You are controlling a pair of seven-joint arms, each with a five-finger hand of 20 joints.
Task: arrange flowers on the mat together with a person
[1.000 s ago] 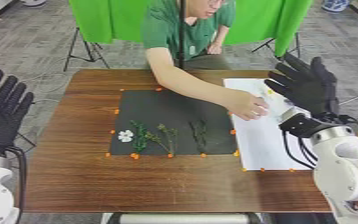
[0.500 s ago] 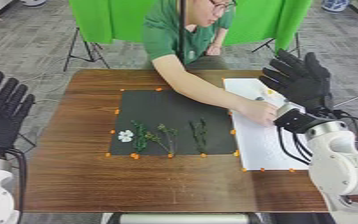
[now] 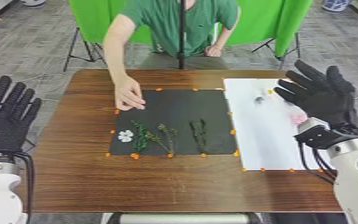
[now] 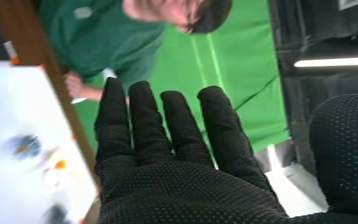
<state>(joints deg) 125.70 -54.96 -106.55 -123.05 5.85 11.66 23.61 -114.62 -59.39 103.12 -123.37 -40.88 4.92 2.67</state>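
Flowers (image 3: 126, 135): one white one lies on the one black mat (image 3: 171, 112), beside three green sprigs (image 3: 140, 139). One pink flower (image 3: 299, 119) is on the white sheet (image 3: 269, 142). One person's hand (image 3: 129, 94) is at the mat's far left corner. Two robot hands are open: the left hand (image 3: 3, 127) half spread beside the table (image 3: 158, 187), the right hand (image 3: 326, 102) spread wide over the sheet.

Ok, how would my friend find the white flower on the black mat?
On the brown table lies a black mat. In the head view, near its bottom left corner, is a small white flower. Unlike the green sprigs beside it, it is white.
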